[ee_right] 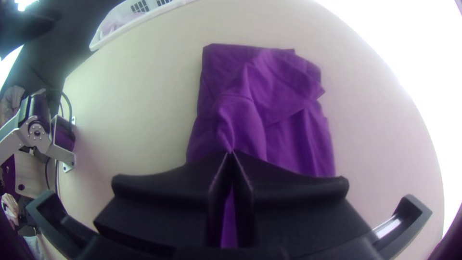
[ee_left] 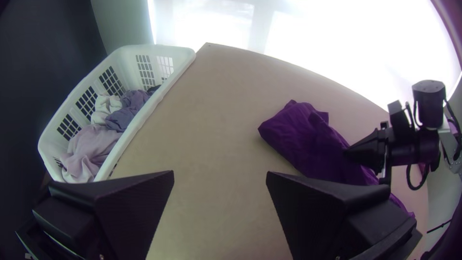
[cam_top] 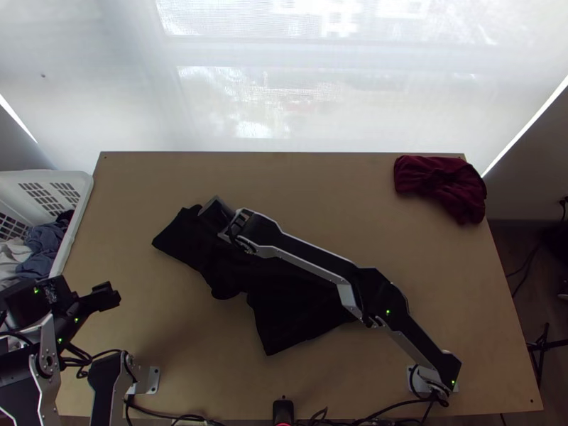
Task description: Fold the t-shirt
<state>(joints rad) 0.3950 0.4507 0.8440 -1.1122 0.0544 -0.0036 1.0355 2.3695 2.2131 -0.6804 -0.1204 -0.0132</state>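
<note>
T-shirt (cam_top: 291, 312), lying lengthwise away from the basket (cam_top: 78, 213), is pinched by the closed right hand (ee_right: 230, 153), with the left hand (ee_left: 220, 174), nearer the basket, wide open and empty.

In the top view, the right arm (cam_top: 312, 259) hides a diagonal strip of the t-shirt (cam_top: 284, 312), whose layers are too dark to count. How much fabric the right gripper (cam_top: 245, 224) pinches is hidden. The basket (cam_top: 86, 186), at the tabletop's (cam_top: 142, 192) left edge, and the left arm (cam_top: 46, 366), by its near-left corner, are cut off.
</note>
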